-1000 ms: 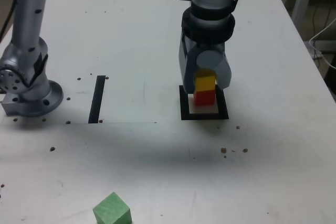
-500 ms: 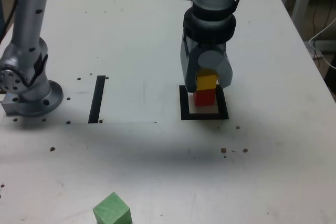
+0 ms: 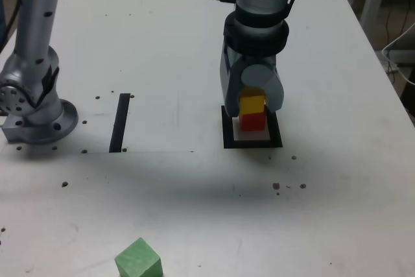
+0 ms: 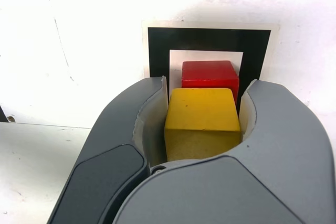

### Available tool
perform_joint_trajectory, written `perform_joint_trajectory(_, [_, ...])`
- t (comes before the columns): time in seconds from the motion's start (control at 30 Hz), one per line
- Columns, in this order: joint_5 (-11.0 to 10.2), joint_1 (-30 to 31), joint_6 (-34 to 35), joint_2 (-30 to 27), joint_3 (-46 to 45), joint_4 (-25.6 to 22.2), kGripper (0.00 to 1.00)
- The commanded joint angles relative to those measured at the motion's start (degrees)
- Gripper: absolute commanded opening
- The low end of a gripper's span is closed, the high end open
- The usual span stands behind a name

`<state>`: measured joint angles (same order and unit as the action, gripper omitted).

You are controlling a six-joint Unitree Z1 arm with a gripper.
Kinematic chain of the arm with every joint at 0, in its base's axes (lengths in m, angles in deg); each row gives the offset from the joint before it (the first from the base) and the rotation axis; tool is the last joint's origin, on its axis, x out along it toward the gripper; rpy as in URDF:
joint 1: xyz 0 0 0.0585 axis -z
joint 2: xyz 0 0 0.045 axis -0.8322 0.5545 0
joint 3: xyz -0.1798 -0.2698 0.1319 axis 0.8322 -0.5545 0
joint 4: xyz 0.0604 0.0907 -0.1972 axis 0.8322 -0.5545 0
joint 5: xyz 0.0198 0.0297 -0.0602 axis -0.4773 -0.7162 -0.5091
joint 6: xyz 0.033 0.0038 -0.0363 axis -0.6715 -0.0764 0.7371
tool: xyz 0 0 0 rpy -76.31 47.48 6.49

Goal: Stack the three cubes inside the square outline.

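Green cube [image 3: 138, 259] well apart from stack, black strip [image 3: 120, 122] off to the left in the exterior view.

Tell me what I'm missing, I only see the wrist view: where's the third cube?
Observer: The green cube sits alone near the table's front edge, toward the exterior view's left.
Operator: Anything else marked on the table?
Observer: A straight black strip, left of the square outline in the exterior view.
Operator: Is yellow resting on red?
Observer: The yellow cube sits on the red cube, with the gripper shut on it.
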<state>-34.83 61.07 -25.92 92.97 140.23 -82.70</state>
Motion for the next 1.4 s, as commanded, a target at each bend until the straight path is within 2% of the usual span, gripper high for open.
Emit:
perform_joint_trajectory(0.0, [0.13,-0.09,-0.29,-0.15,-0.05,0.14,0.52])
perform_joint_trajectory(0.27, [-0.10,-0.09,-0.76,-0.27,-0.49,1.05,0.87])
perform_joint_trajectory(0.4, [-0.26,-0.09,-0.50,-0.68,-0.89,0.80,0.97])
perform_joint_trajectory(0.67, [-0.74,0.27,-0.44,-2.02,-1.20,-0.09,0.99])
perform_joint_trajectory(0.83, [-0.82,1.73,-0.40,-5.20,-1.35,-3.18,0.99])
perform_joint_trajectory(1.1, [0.97,7.08,2.72,-11.35,-3.43,-9.02,0.99])
perform_joint_trajectory(1.37, [3.27,14.70,7.36,-14.32,-7.07,-10.10,0.99])
